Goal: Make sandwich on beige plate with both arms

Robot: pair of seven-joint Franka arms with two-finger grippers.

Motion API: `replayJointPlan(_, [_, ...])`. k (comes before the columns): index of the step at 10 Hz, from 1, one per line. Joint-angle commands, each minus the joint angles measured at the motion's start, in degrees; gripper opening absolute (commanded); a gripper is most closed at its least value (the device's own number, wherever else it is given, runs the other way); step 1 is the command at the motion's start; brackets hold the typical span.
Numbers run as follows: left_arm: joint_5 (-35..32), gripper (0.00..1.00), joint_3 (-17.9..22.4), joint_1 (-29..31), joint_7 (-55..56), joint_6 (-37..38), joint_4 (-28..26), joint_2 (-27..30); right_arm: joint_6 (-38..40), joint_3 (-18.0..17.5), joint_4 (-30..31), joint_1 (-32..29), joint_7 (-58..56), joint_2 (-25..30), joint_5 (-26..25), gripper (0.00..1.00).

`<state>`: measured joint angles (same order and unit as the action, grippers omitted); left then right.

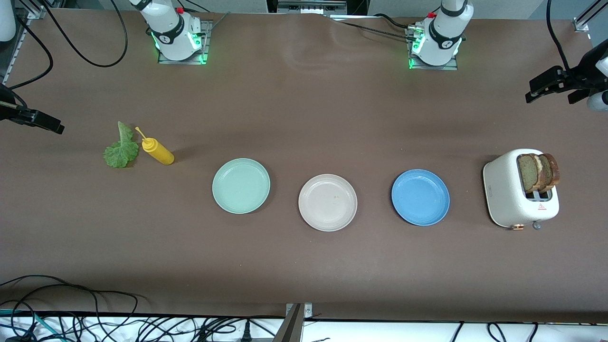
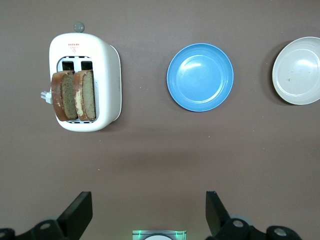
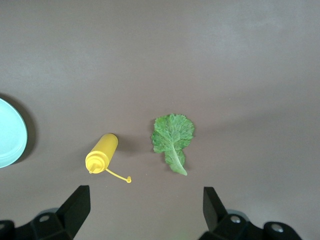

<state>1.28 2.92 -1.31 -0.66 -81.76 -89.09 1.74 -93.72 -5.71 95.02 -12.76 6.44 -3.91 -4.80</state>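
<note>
The beige plate (image 1: 327,202) (image 2: 299,70) lies bare in the middle of the table, between a mint-green plate and a blue one. Two brown bread slices (image 1: 539,172) (image 2: 73,95) stand upright in a white toaster (image 1: 506,190) (image 2: 107,75) at the left arm's end. A ruffled green lettuce leaf (image 1: 121,149) (image 3: 172,135) lies flat on the table at the right arm's end. My left gripper (image 2: 147,200) hangs open and empty high over the table by its own base. My right gripper (image 3: 145,192) is open and empty too, high above the lettuce area. In the front view the arms' bases and both grippers show.
A mint-green plate (image 1: 241,185) (image 3: 7,132) and a blue plate (image 1: 420,197) (image 2: 200,76) flank the beige one. A yellow squeeze bottle (image 1: 159,151) (image 3: 102,152) lies on its side beside the lettuce. My dark grippers jut in at both table ends (image 1: 553,83) (image 1: 33,118).
</note>
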Motion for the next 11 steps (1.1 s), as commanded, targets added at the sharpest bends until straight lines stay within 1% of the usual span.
replayJointPlan(1, [-0.14, 1.0, -0.28, 1.31, -1.53, 0.11, -0.73, 0.63, 0.73, -0.18, -0.27, -0.43, -0.38, 0.31, 0.93, 1.0])
replayJointPlan(3, [-0.75, 1.0, -0.28, 1.58, -1.45, -0.15, -0.56, -0.24, 0.73, -0.18, -0.27, -0.51, -0.38, 0.31, 0.93, 1.0])
replayJointPlan(5, [-4.35, 1.0, -0.37, 1.4, -1.53, -0.24, 1.37, -2.25, 0.73, -0.18, -0.27, -0.51, -0.46, 0.31, 0.93, 1.0])
replayJointPlan(11, [-4.36, 1.0, -0.28, 3.07, -1.45, -0.85, 1.64, -5.69, 0.73, -0.18, -0.27, -0.51, -0.47, 0.31, 1.02, 1.0])
